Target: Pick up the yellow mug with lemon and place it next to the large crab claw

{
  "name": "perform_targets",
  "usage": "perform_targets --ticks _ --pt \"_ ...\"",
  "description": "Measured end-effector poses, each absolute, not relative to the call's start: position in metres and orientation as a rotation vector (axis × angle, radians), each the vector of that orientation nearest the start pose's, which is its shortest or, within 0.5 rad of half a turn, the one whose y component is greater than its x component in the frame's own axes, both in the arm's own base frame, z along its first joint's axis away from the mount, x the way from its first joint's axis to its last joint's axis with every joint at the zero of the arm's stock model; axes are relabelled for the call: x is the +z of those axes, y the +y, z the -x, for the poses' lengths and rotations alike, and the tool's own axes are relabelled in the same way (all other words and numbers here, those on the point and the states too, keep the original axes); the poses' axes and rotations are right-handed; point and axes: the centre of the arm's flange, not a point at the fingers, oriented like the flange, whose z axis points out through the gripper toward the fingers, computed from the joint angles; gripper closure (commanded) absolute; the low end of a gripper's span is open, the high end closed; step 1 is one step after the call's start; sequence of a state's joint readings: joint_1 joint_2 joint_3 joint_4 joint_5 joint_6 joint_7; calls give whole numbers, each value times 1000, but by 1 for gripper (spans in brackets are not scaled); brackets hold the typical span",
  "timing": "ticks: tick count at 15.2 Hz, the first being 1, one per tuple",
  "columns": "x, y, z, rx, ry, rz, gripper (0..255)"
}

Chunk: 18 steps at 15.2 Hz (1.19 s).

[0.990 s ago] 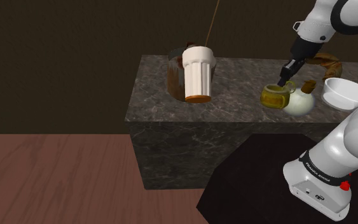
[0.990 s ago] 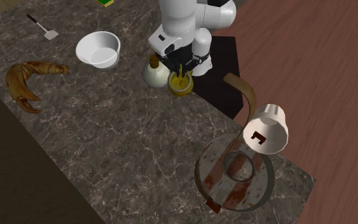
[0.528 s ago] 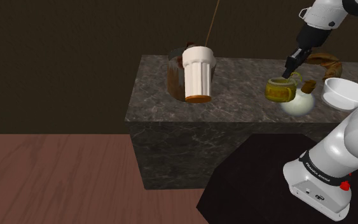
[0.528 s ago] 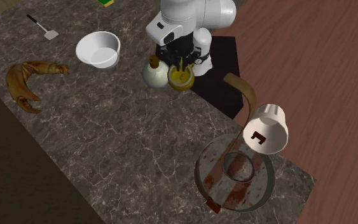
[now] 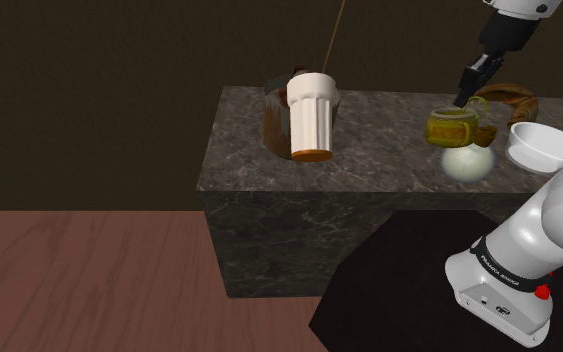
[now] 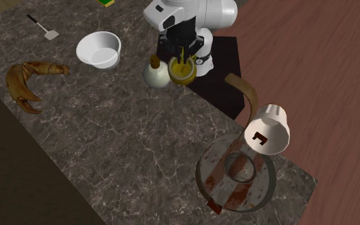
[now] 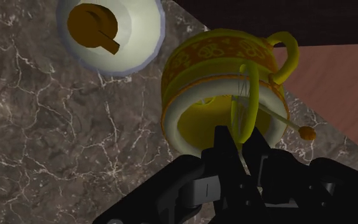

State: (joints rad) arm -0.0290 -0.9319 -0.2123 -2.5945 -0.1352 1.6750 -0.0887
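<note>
The yellow mug (image 5: 449,128) has risen off the desk (image 5: 369,150), now hanging beside the white stoppered flask (image 5: 467,162) near the desk's stand-side edge. The pincer (image 7: 238,141) clamps the yellow loop at its rim, and the arm reaches steeply down.

Upright yellow patterned mug (image 5: 452,127) hangs aloft; brown crab claw (image 6: 26,80) lies flat, well apart.

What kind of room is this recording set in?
Likely a home kitchen: a dark veined stone counter bearing a white bowl, a yellow mug in the gripper, wood-plank floor.
</note>
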Motion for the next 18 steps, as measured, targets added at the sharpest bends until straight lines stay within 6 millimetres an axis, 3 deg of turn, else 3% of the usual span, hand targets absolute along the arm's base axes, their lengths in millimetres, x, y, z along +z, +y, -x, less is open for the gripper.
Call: perform_targets --ticks 7,9,18 --pt "557 -89 -266 -11 84 3106 255" --pt "562 -101 -258 -11 84 3105 255" --pt "564 -205 -207 -12 86 3105 255"
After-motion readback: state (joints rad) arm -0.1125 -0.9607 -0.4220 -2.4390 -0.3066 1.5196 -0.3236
